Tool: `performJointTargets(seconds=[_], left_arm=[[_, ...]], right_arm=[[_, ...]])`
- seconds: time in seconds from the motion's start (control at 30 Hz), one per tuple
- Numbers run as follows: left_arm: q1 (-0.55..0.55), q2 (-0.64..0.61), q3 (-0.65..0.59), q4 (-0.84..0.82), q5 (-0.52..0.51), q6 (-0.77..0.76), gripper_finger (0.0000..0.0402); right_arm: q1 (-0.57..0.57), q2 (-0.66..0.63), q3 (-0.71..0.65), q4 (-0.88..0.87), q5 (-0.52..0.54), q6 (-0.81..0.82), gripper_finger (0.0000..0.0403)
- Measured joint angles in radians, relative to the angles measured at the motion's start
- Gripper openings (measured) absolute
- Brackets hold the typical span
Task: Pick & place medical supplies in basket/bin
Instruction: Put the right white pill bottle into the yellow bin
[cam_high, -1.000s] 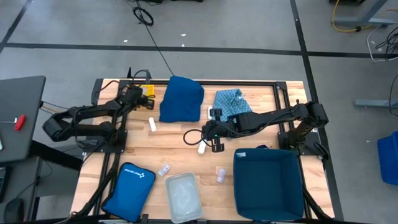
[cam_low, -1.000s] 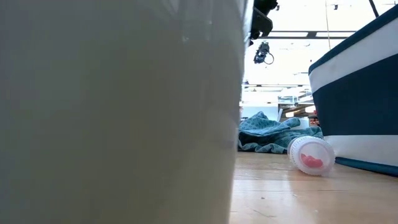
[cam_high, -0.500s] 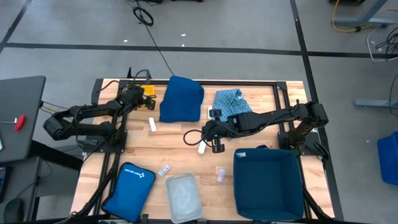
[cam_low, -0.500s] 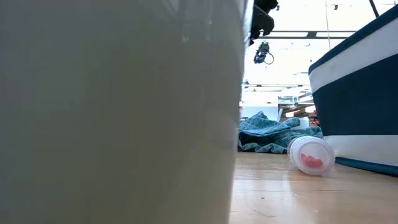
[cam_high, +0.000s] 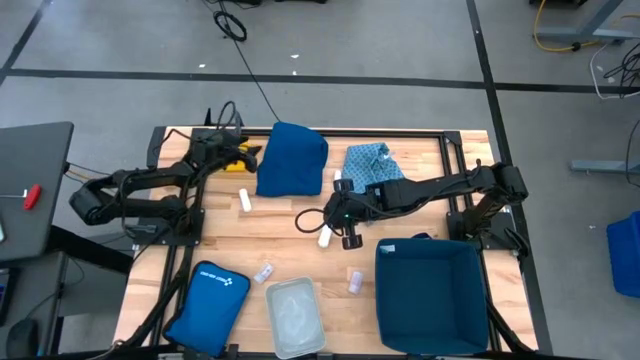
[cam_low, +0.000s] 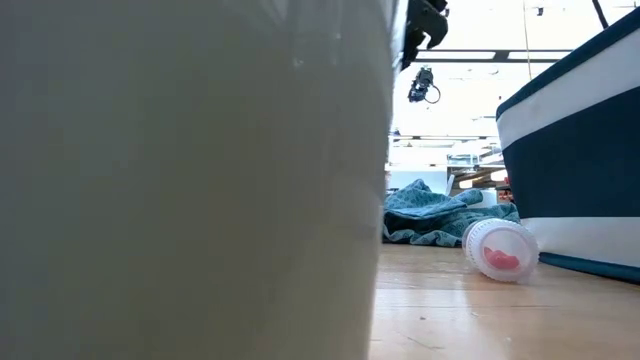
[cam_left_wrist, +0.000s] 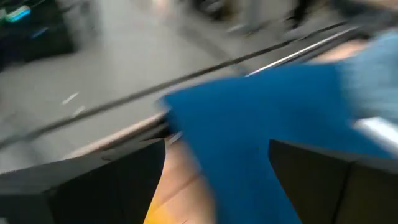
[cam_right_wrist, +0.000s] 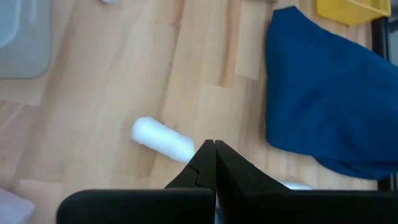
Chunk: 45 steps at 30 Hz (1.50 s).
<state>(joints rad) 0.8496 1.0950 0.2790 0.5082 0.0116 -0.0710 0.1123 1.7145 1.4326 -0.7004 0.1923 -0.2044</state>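
One white roll (cam_high: 244, 200) lies on the wood left of centre, also seen in the right wrist view (cam_right_wrist: 163, 140). Another roll (cam_high: 325, 237) lies beside my right gripper (cam_high: 303, 220), which hovers shut (cam_right_wrist: 209, 149) over mid-table, pointing toward the left. Small clear vials (cam_high: 264, 272) (cam_high: 354, 282) lie near the front; one shows pink inside (cam_low: 500, 250). The dark blue bin (cam_high: 430, 250) stands at the near right. At the far left my left gripper (cam_high: 240, 153) is open (cam_left_wrist: 217, 180), by a yellow box (cam_high: 233, 166) and facing the blue cloth (cam_left_wrist: 261, 124).
A folded blue cloth (cam_high: 292, 158) and a patterned teal cloth (cam_high: 372, 163) lie at the back. A clear tub (cam_high: 295, 315) and a blue zip pouch (cam_high: 208, 300) sit along the front edge. The tub's wall (cam_low: 190, 180) blocks the left of the low view.
My left gripper has risen a little at the far left, tipped upward and opened, with its fingers now spread by the yellow box. My right gripper has stayed shut over mid-table.
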Motion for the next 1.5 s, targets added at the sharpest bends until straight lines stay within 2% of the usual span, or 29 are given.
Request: performJointTargets(seconds=[0.23,0.37,0.47,0.7,0.83,0.93,1.1,1.3,1.5], left_arm=[[-0.070,0.000,0.000,0.170,0.320,0.008,0.0291],[-0.147,0.000,0.000,0.159,0.416,0.023,0.0291],[-0.221,0.000,0.000,0.151,0.459,0.035,0.0291],[-0.403,0.000,0.000,0.162,0.422,0.066,0.0291],[-0.478,0.000,0.000,0.161,0.362,0.093,0.0291],[-0.512,0.000,0.000,0.165,0.349,0.100,0.0291],[-0.554,0.000,0.000,0.176,0.330,0.097,0.0291],[-0.583,0.000,0.000,0.172,0.273,0.095,0.0291],[-0.583,0.005,0.000,0.166,0.268,0.096,0.0291]], right_arm=[[0.000,0.005,0.000,0.043,-0.055,-0.020,0.0022],[0.000,0.027,0.002,0.060,-0.108,-0.050,0.0048],[0.000,0.059,0.001,0.054,-0.156,-0.080,0.0084],[0.033,0.141,-0.001,-0.007,-0.172,-0.164,0.0210],[0.062,0.162,-0.001,-0.021,-0.172,-0.187,0.0258],[0.073,0.167,0.000,-0.021,-0.171,-0.197,0.0266],[0.074,0.175,0.000,-0.007,-0.179,-0.195,0.0255],[0.106,0.185,0.000,-0.019,-0.300,-0.180,0.0248],[0.174,0.185,0.000,-0.085,-0.313,-0.152,0.0247]])
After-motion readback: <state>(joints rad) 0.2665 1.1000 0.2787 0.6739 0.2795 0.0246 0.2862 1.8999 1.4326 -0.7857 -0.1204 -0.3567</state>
